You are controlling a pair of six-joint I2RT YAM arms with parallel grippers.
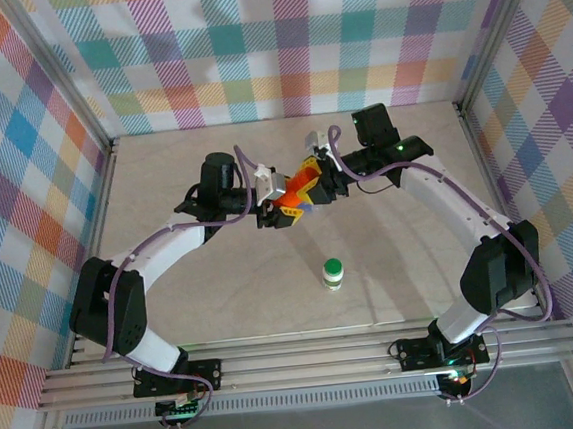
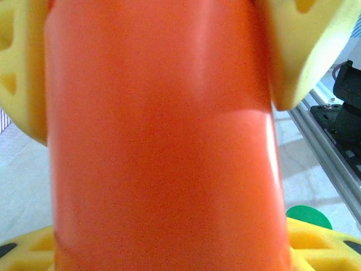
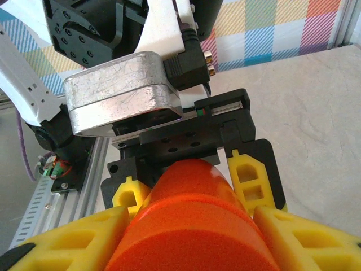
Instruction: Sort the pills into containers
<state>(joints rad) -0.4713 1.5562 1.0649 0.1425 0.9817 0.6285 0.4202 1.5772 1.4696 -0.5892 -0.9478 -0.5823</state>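
Right claw (image 3: 189, 223), jaws closed against both sides of the orange bottle (image 2: 163, 141), holds it in the air above mid-tabletop (image 1: 421, 263). Left claw (image 1: 286, 207) meets it from the opposite end, its yellow fingers (image 3: 248, 178) flanking the same bottle; whether they grip cannot be told. Green-capped white bottle (image 1: 333, 274) stands upright nearer the arm bases.

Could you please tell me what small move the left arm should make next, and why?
Probably close the left gripper fully on the orange bottle. Its yellow fingers flank the bottle, which the right gripper holds off the table, but a slim gap seems to show beside one finger.
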